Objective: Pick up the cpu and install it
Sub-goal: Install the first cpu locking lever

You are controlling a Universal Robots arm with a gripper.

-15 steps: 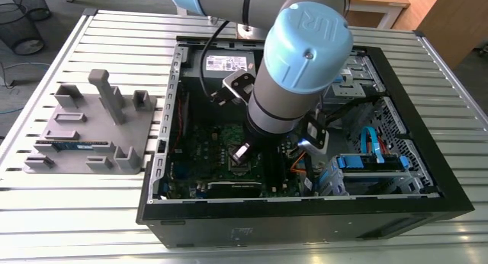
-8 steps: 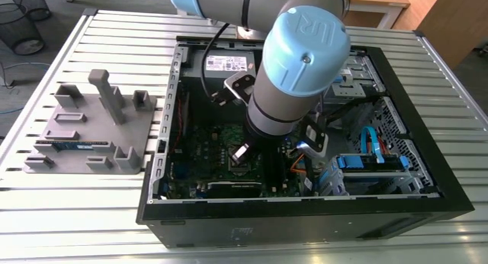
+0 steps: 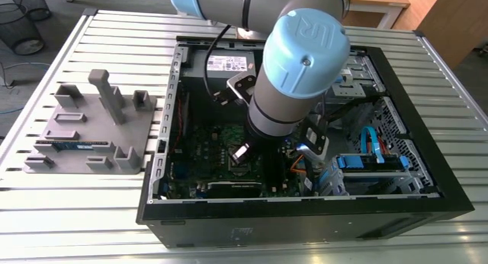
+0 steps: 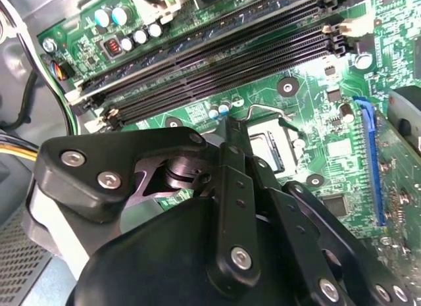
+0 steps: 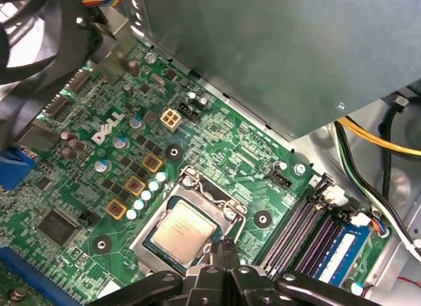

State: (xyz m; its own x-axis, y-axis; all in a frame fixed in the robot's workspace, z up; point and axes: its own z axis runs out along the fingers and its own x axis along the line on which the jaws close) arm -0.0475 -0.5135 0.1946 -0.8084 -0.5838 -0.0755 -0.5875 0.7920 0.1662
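The cpu [image 5: 185,229], a small square chip with a silver-grey top, lies flat in the motherboard socket [image 5: 231,212], with the metal frame around it. My gripper [image 5: 223,245] hangs just above the socket's edge beside the cpu, its fingers pressed together with nothing between them. In the second wrist view the shut gripper [image 4: 230,140] covers part of the socket [image 4: 271,150], and the socket's wire lever [image 4: 266,110] shows behind it. In the exterior view the arm [image 3: 294,64] reaches down into the open computer case [image 3: 305,215] over the motherboard.
A grey fixture plate [image 3: 84,132] with blocks and a blue-green memory stick [image 3: 72,144] lies to the exterior view's left of the case. Black memory slots [image 4: 217,69], cables [image 5: 375,145] and the power supply [image 5: 276,49] crowd the socket.
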